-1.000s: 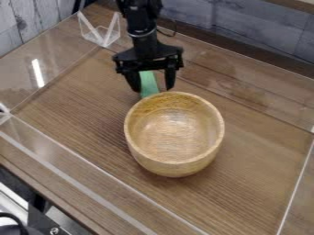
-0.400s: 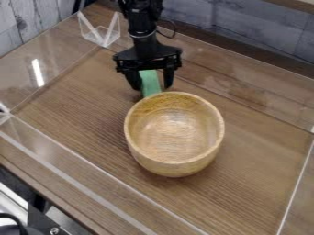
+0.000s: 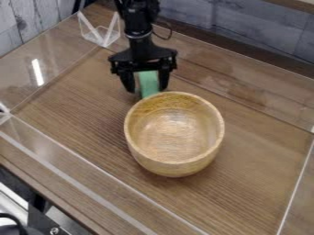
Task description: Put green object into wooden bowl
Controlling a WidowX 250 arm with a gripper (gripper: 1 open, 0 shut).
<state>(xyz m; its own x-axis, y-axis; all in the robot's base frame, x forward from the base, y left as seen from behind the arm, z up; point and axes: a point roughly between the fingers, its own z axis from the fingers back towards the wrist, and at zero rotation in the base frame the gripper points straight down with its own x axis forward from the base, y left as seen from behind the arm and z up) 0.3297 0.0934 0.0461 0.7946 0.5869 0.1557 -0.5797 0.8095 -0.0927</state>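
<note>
A black robot claw with two fingers (image 3: 145, 72) reaches down from the top of the view, its fingers spread wide apart and released, one on either side of a flat, elongated, bright green bar. The green bar (image 3: 149, 83) lies between the fingers, on the table and outside the bowl, close to the bowl's far rim; whether either finger touches it cannot be told. Above the claw, the slim black robot arm (image 3: 139, 18) rises out of the top edge.

Just in front of the bar, toward the viewer, sits a large, round, light tan wooden bowl (image 3: 175, 151), upright, with thick walls and a smooth, rounded inside. Beneath everything spreads a brown wooden table (image 3: 73, 115) with visible grain. At the lower left, beyond the table's edge, black cables (image 3: 31, 204) curl beside a dark round object (image 3: 13, 223), too cropped to identify.
</note>
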